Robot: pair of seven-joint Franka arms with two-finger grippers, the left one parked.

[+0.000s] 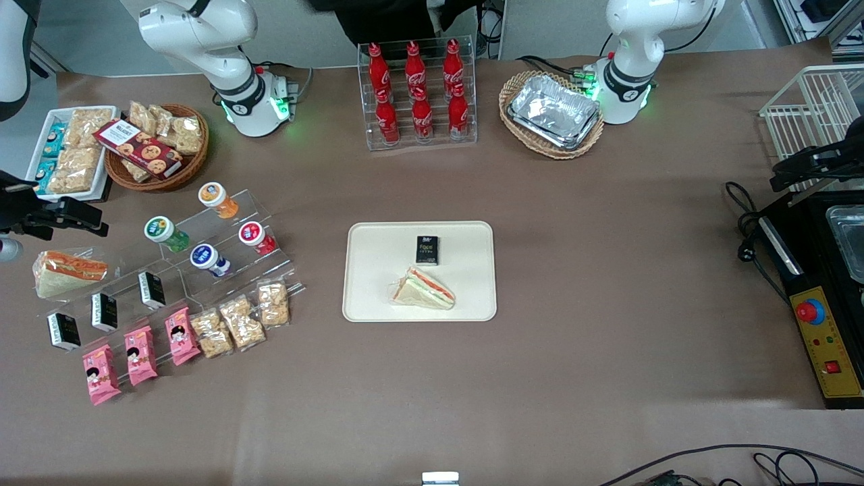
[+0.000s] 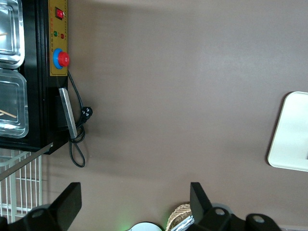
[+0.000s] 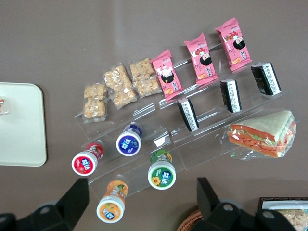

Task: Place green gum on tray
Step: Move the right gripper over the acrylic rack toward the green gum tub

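We find the green gum (image 1: pixel 165 233) on its acrylic rack (image 1: pixel 223 260), not on the tray (image 1: pixel 378 297). The pincer (image 3: pixel 143 202) hangs open, empty, above the rack; grasp, transfer and release all remain.

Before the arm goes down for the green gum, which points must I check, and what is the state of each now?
1. Green gum in view, standing on the clear stand: ok.
2. End effector open: ok.
3. End effector around the gum: not ok, it hangs above, nothing held.
4. Neighbours spaced from the gum: ok; orange bottle and blue bottle stand apart.
5. Free room on tray: ok, beside sandwich and black packet.
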